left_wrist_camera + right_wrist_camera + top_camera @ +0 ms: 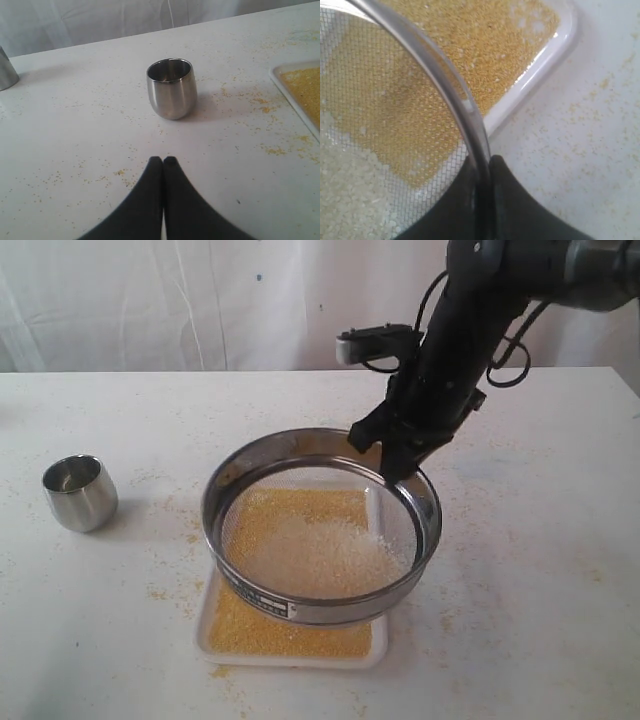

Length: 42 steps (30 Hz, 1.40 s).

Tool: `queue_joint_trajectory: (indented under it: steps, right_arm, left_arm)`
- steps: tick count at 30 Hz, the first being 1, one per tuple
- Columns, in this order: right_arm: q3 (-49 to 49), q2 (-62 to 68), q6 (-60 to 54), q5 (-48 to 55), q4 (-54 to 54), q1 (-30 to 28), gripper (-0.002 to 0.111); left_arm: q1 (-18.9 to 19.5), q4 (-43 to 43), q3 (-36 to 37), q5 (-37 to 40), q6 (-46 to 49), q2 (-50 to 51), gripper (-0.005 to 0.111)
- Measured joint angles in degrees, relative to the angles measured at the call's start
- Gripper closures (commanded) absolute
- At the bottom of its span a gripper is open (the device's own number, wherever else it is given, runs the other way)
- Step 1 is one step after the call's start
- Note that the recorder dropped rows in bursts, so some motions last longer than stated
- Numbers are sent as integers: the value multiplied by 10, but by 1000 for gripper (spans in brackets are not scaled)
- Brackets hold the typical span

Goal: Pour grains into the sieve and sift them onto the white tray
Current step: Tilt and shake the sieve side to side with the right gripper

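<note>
Over the tray (206,632), the right claw (393,462) is clamped on the far rim of the sieve (330,608). Fine yellow grains (290,638) already cover the tray and pale coarse ones lie on the mesh, so sifting looks nearly done. The left claw (163,162) is closed and empty, well left of the tray, near the cup (171,90). The sieve's dark label (268,606) is too small to read.

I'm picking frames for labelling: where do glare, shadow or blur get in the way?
Exterior view: soft even light, faint shadow by the steel cup, bright glints on the sieve rim. Left wrist view: cup sharp, left gripper a featureless dark shape. Right wrist view: sieve rim close and blurred, glare stripe along the white tray edge.
</note>
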Motion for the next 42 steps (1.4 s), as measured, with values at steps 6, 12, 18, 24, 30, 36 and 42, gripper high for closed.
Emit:
queue_joint_trajectory:
  steps: [6,12,18,24,30,36,42]
  right_arm:
    - [1,-12,69,-123,-155,8,108]
    - [5,16,-8,-13,-89,16,108]
    - [4,21,113,-92,-134,22,108]
    - [8,21,-50,-15,24,25,108]
    - [-2,23,70,-81,2,-1,108]
    - [3,27,-2,-31,29,7,108]
    - [6,30,36,-30,-41,-8,108]
  left_arm:
    - [0,0,0,0,0,0,107]
    - [0,0,0,0,0,0,107]
    - [0,0,0,0,0,0,107]
    - [0,0,0,0,0,0,107]
    - [0,0,0,0,0,0,107]
    - [0,0,0,0,0,0,107]
    - [0,0,0,1,0,0,107]
